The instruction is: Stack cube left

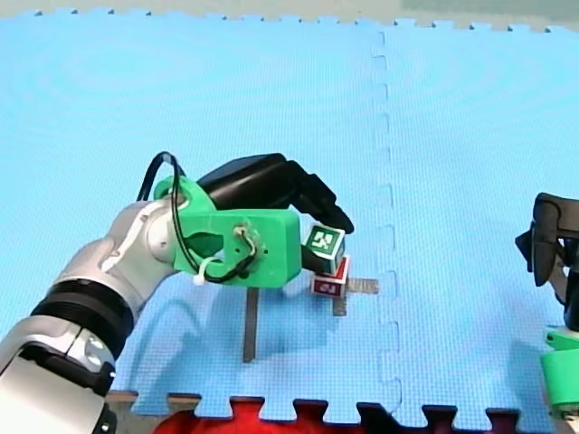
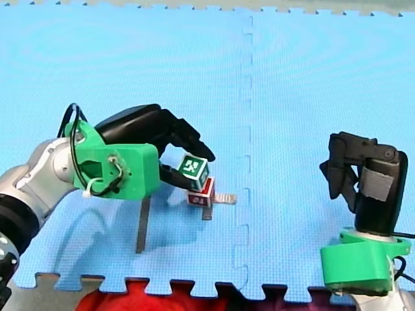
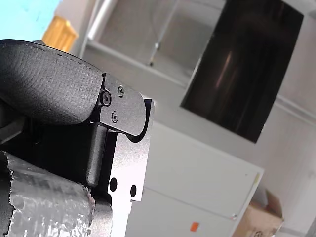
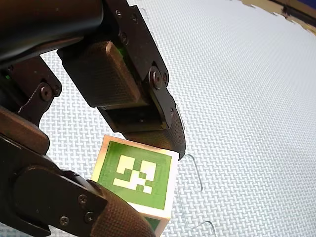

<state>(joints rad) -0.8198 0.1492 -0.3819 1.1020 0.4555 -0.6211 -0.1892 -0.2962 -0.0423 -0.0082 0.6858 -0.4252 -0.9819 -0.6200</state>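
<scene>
The left robot hand (image 2: 152, 129) is clamped on the green cube (image 2: 194, 170), tilted between its fingertips, with the red cube (image 2: 202, 193) just beneath. If released while tilted, it may slide off. The right robot hand (image 2: 360, 178), well apart, holds nothing.

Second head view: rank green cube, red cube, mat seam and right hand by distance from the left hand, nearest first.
1. green cube: gripped by the left hand, left of the mat's centre.
2. red cube: directly under the green cube.
3. mat seam: runs front to back, right of both cubes.
4. right hand: far right, holding nothing.
</scene>
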